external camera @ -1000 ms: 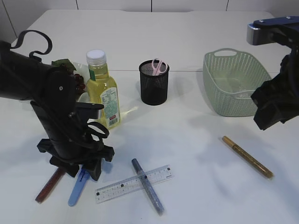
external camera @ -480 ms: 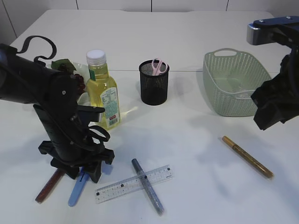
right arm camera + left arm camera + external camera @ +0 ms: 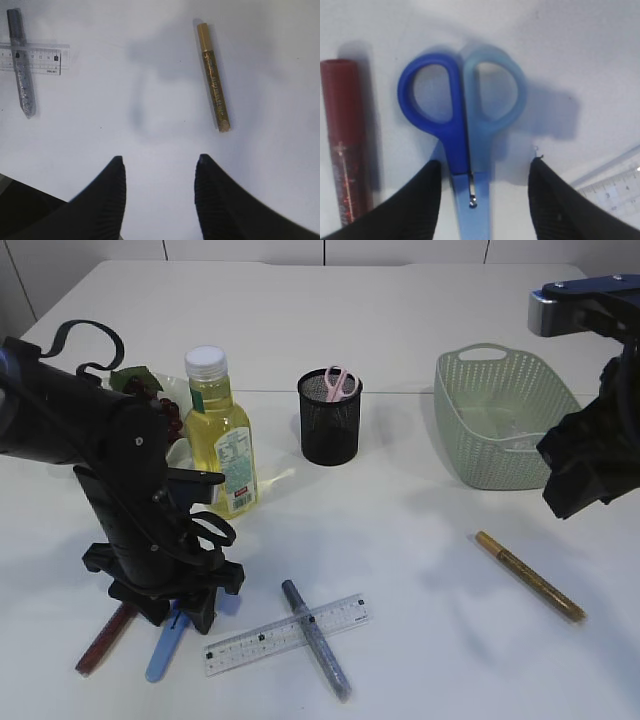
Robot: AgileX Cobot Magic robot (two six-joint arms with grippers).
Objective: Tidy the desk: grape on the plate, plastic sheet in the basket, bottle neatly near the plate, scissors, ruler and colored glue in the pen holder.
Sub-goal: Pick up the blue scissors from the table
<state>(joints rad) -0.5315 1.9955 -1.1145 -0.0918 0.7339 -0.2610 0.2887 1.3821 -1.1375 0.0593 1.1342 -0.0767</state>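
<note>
Blue scissors [image 3: 465, 150] lie flat, one handle darker; left gripper [image 3: 485, 200] fingers apart astride them; right gripper [image 3: 160, 195] fingers apart, empty, well away.

Blue scissors [image 3: 465, 145], dark-red glitter glue [image 3: 345, 145], gold glue [image 3: 213, 77], pale-green basket [image 3: 500, 430].

Exterior slants down; wrists look straight down (sharing ruler [image 3: 286, 634])

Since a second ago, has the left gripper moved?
Yes, slightly. The left gripper has sunk a little toward the blue scissors, its arm shifting slightly right relative to the fixed bottle.
</note>
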